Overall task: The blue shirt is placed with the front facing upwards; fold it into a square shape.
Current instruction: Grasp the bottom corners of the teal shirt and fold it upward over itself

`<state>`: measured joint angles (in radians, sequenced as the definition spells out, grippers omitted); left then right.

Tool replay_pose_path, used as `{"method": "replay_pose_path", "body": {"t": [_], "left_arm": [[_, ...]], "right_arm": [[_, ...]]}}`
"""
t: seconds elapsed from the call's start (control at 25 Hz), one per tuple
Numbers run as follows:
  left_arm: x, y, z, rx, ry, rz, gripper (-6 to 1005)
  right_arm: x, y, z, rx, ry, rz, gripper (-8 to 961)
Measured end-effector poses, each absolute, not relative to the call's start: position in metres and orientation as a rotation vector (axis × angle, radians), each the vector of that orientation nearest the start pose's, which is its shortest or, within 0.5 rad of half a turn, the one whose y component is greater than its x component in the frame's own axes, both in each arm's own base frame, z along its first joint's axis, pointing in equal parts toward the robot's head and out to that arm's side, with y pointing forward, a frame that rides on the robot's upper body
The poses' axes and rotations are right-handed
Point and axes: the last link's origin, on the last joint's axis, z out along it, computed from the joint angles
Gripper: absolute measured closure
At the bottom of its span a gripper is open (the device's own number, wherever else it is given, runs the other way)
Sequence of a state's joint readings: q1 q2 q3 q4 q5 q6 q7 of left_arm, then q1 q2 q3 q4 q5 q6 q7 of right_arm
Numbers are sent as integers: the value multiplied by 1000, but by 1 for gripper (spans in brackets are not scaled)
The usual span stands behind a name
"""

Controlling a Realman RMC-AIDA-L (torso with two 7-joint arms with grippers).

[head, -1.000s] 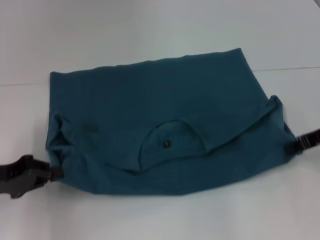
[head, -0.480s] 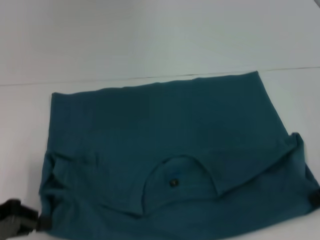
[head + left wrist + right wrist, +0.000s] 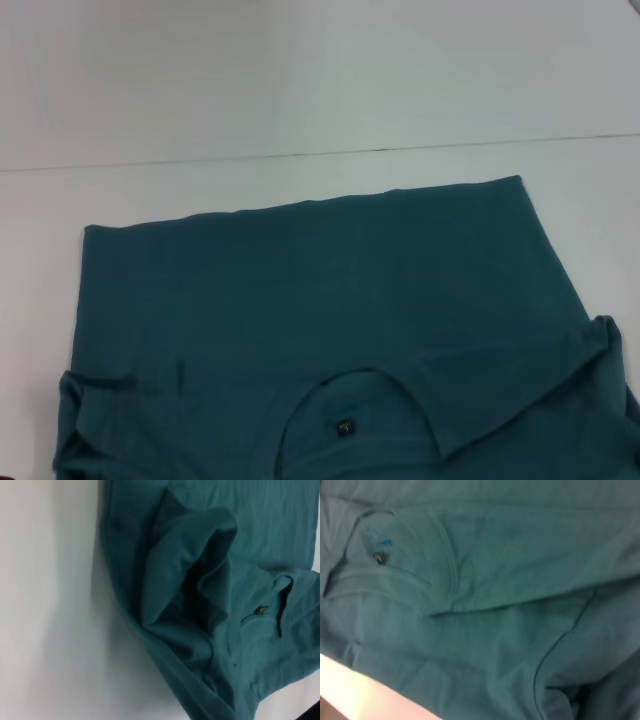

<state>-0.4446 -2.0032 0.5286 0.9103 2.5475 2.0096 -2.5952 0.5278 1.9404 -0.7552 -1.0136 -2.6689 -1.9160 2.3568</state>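
The blue shirt (image 3: pixel 330 290) lies folded on the white table, plain teal side up, and reaches past the near edge of the head view. Its round collar (image 3: pixel 350 385) with a small dark tag (image 3: pixel 345 428) shows close to that near edge. On both near corners the fabric is bunched and raised. The left wrist view shows a puffed, open fold of the shirt (image 3: pixel 190 580) and the tag (image 3: pixel 260 610). The shirt (image 3: pixel 520 580) fills the right wrist view, with the tag (image 3: pixel 380 558) at one side. Neither gripper shows in any view.
The white table (image 3: pixel 300 80) stretches beyond the shirt, with a thin seam line (image 3: pixel 300 155) running across it. Bare tabletop (image 3: pixel 45 605) lies beside the shirt's left side.
The shirt has slid toward me, its near edge now out of the head view. Both grippers, earlier at its near corners, have dropped out of the picture.
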Motion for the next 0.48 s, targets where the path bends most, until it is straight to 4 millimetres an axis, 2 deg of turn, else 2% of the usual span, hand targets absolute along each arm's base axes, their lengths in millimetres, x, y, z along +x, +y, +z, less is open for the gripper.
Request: {"method": "replay_pose_path", "body": {"t": [0.12, 0.2, 0.24, 0.28, 0.36, 0.4, 0.48], "left_arm": [[-315, 256, 76, 2089, 2237, 197, 957], [-312, 264, 87, 2118, 2219, 293, 957], [-311, 268, 93, 2128, 2221, 325, 956], [-310, 273, 98, 2139, 2225, 358, 956], [-308, 279, 103, 2147, 2230, 383, 956], [-305, 295, 112, 2145, 2275, 435, 956], [-302, 306, 114, 2136, 2310, 452, 956]], "right_arm": [[310, 298, 95, -2451, 1746, -279, 894], [302, 309, 109, -2453, 1706, -93, 894], [302, 309, 109, -2453, 1706, -93, 894], [299, 315, 115, -2436, 1694, -20, 894], [295, 326, 127, -2383, 1683, 111, 894], [294, 333, 132, -2332, 1694, 168, 894], [292, 346, 140, -2228, 1720, 268, 894]]}}
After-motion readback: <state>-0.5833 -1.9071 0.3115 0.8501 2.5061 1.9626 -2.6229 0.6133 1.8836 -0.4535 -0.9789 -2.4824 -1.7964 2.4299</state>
